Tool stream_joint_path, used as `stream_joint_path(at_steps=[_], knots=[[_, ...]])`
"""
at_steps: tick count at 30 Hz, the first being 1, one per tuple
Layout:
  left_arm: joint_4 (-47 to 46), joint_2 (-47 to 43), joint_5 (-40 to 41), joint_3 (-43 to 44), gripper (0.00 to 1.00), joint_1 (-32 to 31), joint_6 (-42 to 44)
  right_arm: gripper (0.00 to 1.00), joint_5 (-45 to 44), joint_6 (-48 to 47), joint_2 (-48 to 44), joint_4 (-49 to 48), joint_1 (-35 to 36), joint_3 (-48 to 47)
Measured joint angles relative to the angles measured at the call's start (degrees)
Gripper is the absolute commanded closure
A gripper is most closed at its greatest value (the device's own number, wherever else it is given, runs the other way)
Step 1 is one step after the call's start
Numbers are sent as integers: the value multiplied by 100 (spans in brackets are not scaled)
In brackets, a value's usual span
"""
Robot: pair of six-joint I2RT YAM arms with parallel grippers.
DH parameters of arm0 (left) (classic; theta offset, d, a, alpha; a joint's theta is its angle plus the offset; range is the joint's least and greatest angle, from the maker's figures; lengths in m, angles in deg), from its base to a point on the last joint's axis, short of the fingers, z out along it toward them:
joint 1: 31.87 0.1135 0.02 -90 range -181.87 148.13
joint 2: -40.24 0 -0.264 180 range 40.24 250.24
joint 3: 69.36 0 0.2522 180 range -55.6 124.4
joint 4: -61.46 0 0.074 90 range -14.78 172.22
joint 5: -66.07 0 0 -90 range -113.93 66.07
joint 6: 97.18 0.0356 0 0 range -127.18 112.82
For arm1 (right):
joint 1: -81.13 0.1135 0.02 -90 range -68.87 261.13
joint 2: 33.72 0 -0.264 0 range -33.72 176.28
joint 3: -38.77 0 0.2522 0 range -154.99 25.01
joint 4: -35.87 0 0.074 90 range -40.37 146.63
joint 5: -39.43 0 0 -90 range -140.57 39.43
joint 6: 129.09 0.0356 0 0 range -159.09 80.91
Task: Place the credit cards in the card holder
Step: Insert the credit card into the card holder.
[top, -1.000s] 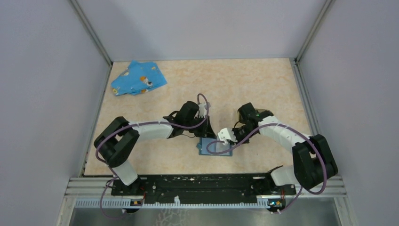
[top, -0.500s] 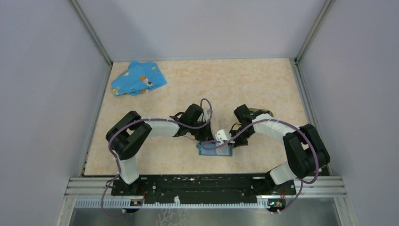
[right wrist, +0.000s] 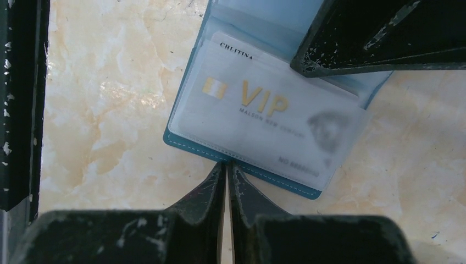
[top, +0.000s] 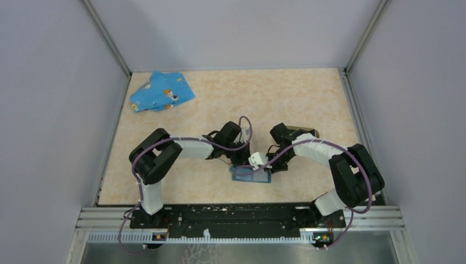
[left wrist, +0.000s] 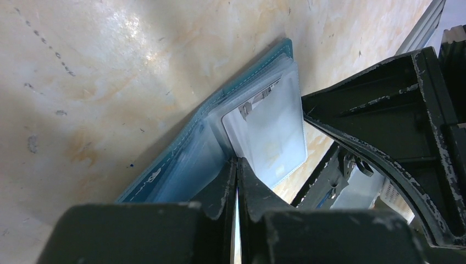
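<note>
the biggest risk is the whole blue case [right wrist: 250,19] sliding on the table [top: 275,93]. both arms crowd over it at the near middle, and a pull from either side would likely drag or flip it rather than help a card in. next come the arms themselves. the left gripper [left wrist: 237,165] and right gripper [right wrist: 226,168] face each other across the case, each filling part of the other's wrist view, so a careless lift could knock them together. both pairs of fingers are clenched tight with their tips at the case's edges, the left at the clear sleeves [left wrist: 269,132], the right at the stitched rim. whether either nips a sleeve or the rim i cannot tell. if only plastic is pinched, the vip card [right wrist: 264,110] inside its sleeve will not go in further, and the sleeve may stretch or slip free.

another object sits beyond the case and to its right, tucked against the right arm, and shows only as a tan sliver. the case itself is the card holder, its clear sleeves in view but crowded by the grippers, so aiming a card there looks hard. how many cards the case holds is unclear: one shows plainly, the rest are blurred layers. that card's small print is too soft to read. the blue cloth [top: 162,92] lies well apart at the far left.
</note>
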State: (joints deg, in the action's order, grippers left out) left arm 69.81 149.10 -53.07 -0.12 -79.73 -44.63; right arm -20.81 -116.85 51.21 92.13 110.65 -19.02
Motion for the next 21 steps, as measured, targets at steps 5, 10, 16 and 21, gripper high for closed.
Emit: stream_joint_path(at_steps=[5,10,16,21], knots=[[76,-2,70,31,89,-11,4,92,-17,61,-24,-2,-20,-2],[247,-79,304,87,84,-94,39,90,39,35,-254,79,-348,-2],[509,-151,494,177,79,-131,133,88,254,-4,-619,219,-662,-17],[772,-323,699,177,75,-131,221,86,564,-22,-785,387,-861,-184]])
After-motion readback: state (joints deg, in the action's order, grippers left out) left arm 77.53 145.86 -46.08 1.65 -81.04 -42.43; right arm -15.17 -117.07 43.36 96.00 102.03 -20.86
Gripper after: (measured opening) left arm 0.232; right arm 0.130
